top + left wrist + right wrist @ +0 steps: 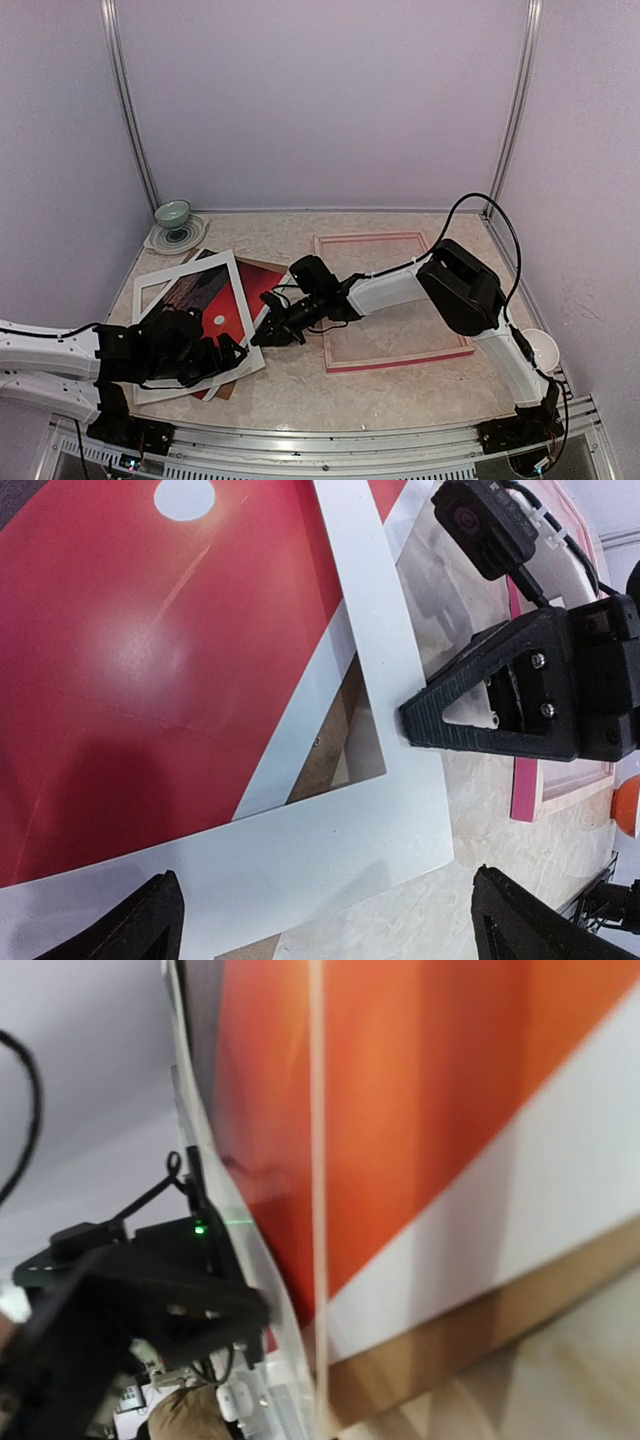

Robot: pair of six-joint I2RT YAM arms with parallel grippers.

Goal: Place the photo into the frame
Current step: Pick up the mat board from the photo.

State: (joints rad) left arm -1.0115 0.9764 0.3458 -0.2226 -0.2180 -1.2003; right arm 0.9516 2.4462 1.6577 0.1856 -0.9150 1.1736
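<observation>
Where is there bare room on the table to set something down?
Free: the near strip before the narrow pink rectangular frame, and inside it. Crowded: the left, with white mat board, red sunset photo, left gripper, right gripper.

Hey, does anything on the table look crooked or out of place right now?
Yes. The photo, the white mat board and the brown backing board lie in a skewed, fanned pile left of the frame, their edges at different angles, and the frame lies empty.

Lilac walls; beige marbled tbl; metal corner posts.
</observation>
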